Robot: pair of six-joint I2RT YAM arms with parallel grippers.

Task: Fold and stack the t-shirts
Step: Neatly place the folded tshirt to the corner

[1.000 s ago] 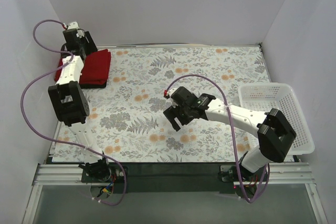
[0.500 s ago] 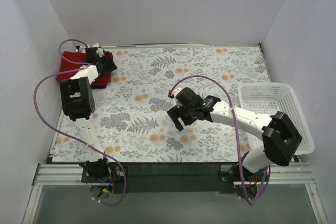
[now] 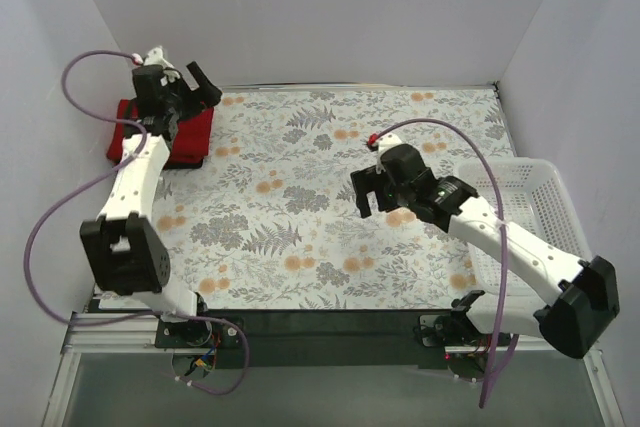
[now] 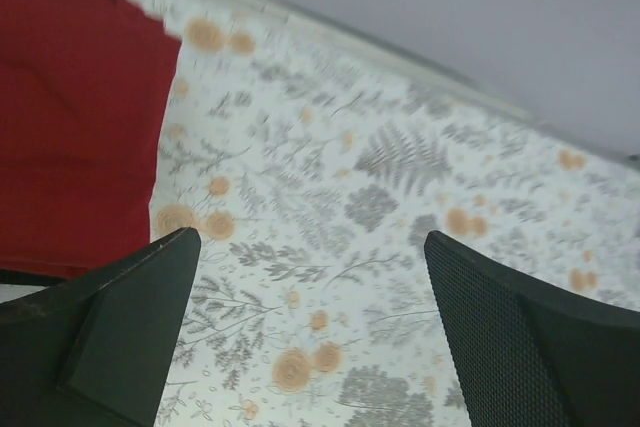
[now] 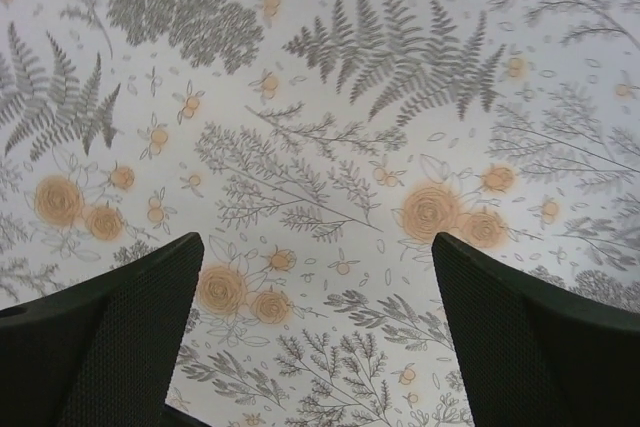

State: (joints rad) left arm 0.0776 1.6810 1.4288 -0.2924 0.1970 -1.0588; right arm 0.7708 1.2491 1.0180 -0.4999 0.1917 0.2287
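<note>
Your left tool (image 3: 200, 87) is up at about 10 o'clock in the overhead view, raised over the far left corner of the table (image 3: 300, 217). Its jaws are spread wide and grip nothing. In its wrist view (image 4: 310, 247) you see only the flowered table surface between the two dark fingers (image 4: 120, 337). The red t-shirts (image 3: 195, 127) lie folded in a flat pile at that same 10 o'clock corner, close against the left wall and partly hidden under the left arm. From the left wrist camera the pile (image 4: 70, 127) fills the 9 o'clock side of the picture, with its straight edge just beside the left finger and clear of the gap. A black t-shirt (image 3: 186, 161) shows only as a thin dark edge under the near side of the red pile, so you cannot tell how it is folded. Your right tool (image 3: 377, 197) hangs over the table a little toward 3 o'clock from the middle, well apart from the pile. Its jaws are also wide open and hold nothing, and its wrist view (image 5: 315, 242) shows bare fern and flower print between the fingers (image 5: 130, 337). The white lattice basket (image 3: 560, 237) sits at the 3 o'clock edge of the table, beside the right arm, and no cloth shows inside it.
</note>
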